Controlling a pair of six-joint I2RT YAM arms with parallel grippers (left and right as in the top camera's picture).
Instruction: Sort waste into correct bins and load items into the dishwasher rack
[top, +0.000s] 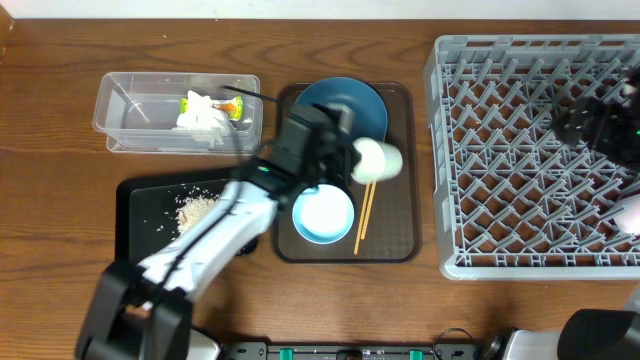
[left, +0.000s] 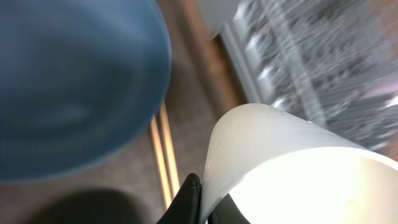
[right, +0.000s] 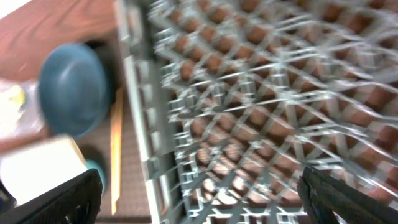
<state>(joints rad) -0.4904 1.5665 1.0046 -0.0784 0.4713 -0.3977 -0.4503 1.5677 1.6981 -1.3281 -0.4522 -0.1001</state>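
Observation:
My left gripper (top: 352, 158) is shut on the rim of a white cup (top: 380, 158) and holds it above the brown serving tray. In the left wrist view the fingers (left: 202, 199) pinch the cup's wall (left: 280, 155). Below it are the dark-blue plate (top: 342, 105), the light-blue bowl (top: 323, 214) and the chopstick pair (top: 365, 215). My right gripper (right: 199, 193) is open and empty over the grey dishwasher rack (top: 530, 150). The clear tub (top: 130, 110) holds white tissues (top: 203, 117) and the yellow-green wrapper (top: 236, 108). Rice scraps (top: 195, 210) lie in the black tray (top: 140, 230).
The brown serving tray (top: 400, 220) sits between the black tray and the rack. A pale object (top: 630, 213) lies at the rack's right edge. The right arm (top: 598, 125) hangs over the rack's right half. The left arm crosses over the black tray.

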